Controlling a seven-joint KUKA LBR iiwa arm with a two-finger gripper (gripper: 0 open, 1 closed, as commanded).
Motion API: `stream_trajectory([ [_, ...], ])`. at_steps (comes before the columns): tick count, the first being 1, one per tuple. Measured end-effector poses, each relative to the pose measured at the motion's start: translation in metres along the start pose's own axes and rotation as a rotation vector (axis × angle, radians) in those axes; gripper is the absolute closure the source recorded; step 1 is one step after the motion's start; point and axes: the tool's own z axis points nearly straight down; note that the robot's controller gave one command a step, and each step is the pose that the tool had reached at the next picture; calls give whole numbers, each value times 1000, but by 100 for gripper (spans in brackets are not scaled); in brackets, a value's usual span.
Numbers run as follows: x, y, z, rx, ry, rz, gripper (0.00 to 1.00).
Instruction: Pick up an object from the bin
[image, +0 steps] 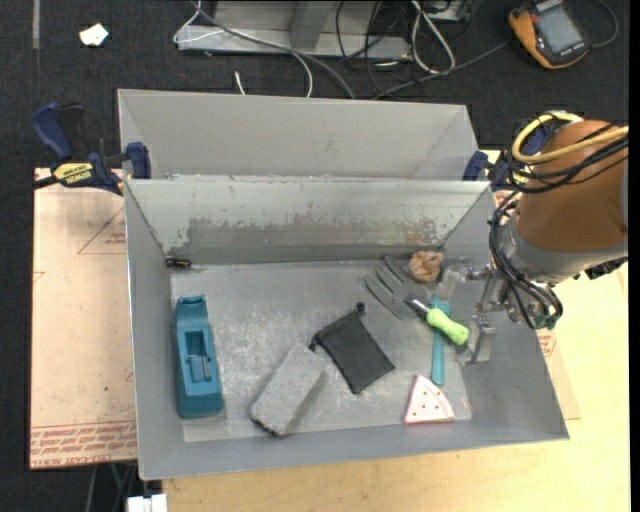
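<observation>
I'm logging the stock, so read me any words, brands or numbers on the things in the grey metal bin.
No text can be read.
Blue plastic tape dispenser: no legible mark.
Pink-edged white triangular piece: small dots only, no letters.
Grey rectangular block and black flat pad: plain.

The arm enters from the right, its wrist wrapped in an orange cover with black and yellow cables looped about it. The gripper hangs below and left of that cover, pointing downward.
</observation>
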Motion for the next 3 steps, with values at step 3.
stream_trajectory([
  [3, -15, 57, 132, 5, -19, -146, 0],
])
